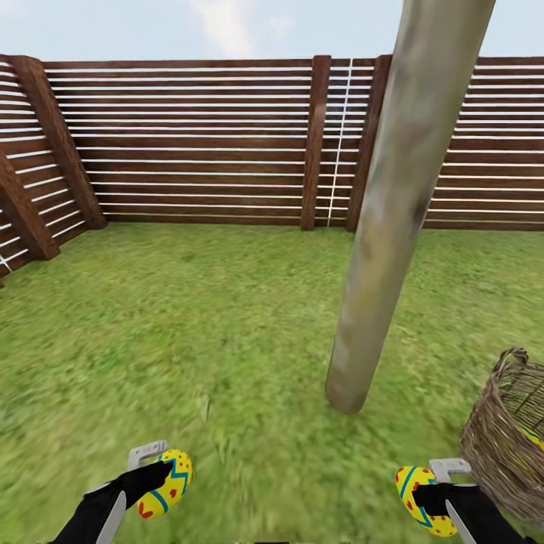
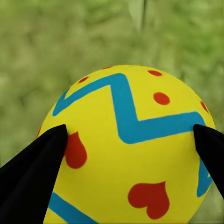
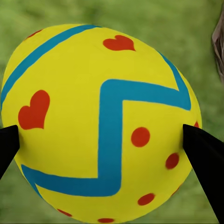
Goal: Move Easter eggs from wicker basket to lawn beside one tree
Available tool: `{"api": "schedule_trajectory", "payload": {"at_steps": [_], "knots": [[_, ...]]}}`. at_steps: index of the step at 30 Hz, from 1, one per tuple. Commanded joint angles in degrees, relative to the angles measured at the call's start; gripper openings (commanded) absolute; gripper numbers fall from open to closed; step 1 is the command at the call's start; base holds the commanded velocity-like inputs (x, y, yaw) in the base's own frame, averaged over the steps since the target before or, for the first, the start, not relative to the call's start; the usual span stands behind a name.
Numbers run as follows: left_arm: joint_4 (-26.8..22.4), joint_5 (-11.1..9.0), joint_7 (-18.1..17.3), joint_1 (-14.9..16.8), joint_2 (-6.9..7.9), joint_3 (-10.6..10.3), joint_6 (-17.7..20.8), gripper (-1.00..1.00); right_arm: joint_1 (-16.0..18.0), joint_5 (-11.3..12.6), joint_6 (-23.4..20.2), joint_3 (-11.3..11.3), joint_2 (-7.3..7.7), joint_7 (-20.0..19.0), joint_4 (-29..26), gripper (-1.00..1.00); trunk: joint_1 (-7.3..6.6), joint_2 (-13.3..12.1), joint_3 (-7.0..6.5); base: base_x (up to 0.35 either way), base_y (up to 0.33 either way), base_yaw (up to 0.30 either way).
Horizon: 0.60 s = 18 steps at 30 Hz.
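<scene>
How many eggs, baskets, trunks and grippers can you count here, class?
Eggs: 3, in the left gripper, in the right gripper, in the basket
Basket: 1
Trunk: 1
Grippers: 2, left gripper, right gripper
Total: 7

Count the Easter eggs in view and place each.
3: one egg in the left gripper, another egg in the right gripper, and a yellow sliver inside the wicker basket, mostly hidden.

Bright even daylight, no distinct cast shadows, lawn [image 1: 189, 340] smeared near the head view's bottom edge, wrist-view grass blurred
</scene>
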<state>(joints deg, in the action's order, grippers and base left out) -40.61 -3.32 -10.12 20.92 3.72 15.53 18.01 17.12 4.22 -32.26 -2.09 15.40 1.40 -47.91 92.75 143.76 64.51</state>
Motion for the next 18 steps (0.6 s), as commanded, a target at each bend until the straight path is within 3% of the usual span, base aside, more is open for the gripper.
{"api": "schedule_trajectory", "payload": {"at_steps": [1,18], "knots": [[-0.1,-0.3,-0.3,0.0,-0.39,0.2,0.4,-1.0,0.0,0.3,-0.2,-0.1,0.07,0.2,-0.1,-1.0,0.01,0.0,0.28,0.0,0.0,0.0],[-0.2,-0.1,-0.3,0.1,-0.64,0.3,0.4,-1.0,0.0,0.3,0.1,-0.3,-0.03,0.2,-0.5,-1.0,0.45,0.3,4.05,0.0,0.0,0.0]]}}
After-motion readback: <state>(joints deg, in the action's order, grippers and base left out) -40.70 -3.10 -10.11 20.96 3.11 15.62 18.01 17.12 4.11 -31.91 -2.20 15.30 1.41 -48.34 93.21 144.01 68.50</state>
